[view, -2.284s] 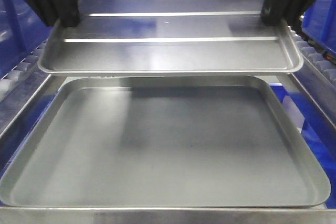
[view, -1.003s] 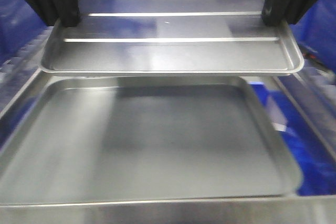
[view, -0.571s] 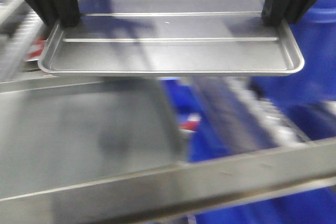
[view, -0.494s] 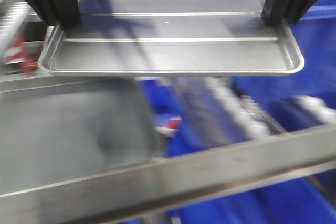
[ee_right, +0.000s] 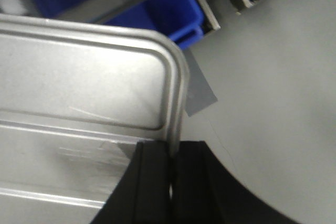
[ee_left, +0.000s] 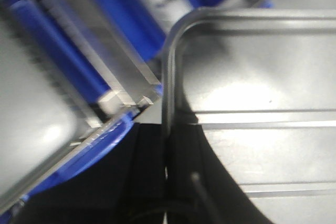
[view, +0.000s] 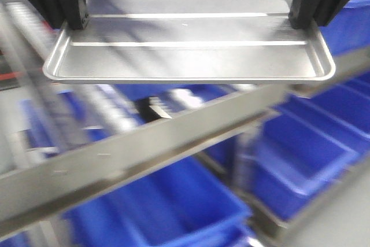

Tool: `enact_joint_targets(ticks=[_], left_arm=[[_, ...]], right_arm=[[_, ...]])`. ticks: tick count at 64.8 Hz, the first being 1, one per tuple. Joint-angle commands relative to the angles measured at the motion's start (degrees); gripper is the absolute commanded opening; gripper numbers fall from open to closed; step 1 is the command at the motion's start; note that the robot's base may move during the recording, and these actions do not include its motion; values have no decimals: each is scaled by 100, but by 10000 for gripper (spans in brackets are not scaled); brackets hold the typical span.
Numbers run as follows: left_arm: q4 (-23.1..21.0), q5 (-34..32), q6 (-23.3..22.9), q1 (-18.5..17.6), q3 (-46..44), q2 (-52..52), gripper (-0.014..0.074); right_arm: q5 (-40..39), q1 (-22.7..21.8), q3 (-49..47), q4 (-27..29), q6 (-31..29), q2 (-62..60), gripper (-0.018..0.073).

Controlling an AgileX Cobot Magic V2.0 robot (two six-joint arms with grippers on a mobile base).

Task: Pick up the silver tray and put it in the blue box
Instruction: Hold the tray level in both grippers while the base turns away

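The silver tray (view: 188, 39) is shiny, with two ridge lines, and hangs level in the air between my two grippers. My left gripper (view: 70, 24) is shut on its left rim. In the left wrist view (ee_left: 167, 153) the jaws pinch the rim of the silver tray (ee_left: 252, 87). My right gripper (view: 303, 22) is shut on the right rim. In the right wrist view (ee_right: 172, 158) it pinches the rim near a corner of the silver tray (ee_right: 79, 82). Blurred blue boxes (view: 167, 206) lie below the tray; I cannot tell which is the task's box.
A blurred metal rack rail (view: 144, 143) runs diagonally under the tray. More blue boxes (view: 300, 160) sit at the lower right. Grey floor (ee_right: 273, 77) with a tape patch (ee_right: 200, 95) lies to the right. A grey surface (ee_left: 31, 129) shows at the left.
The whole scene has swept leftward. The dull grey tray has slid out of the front view and blue boxes have come in below. The silver tray stays gripped the same way.
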Motion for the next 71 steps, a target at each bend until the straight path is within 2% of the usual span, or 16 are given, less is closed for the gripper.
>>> enact_joint_targets(ticks=[1, 71], left_arm=[[317, 24, 58, -36, -187, -184, -105], [317, 24, 58, -36, -187, -184, -105]], right_arm=[[-89, -24, -222, -373, -97, -182, 57], [-89, -24, -222, -373, -97, -182, 57]])
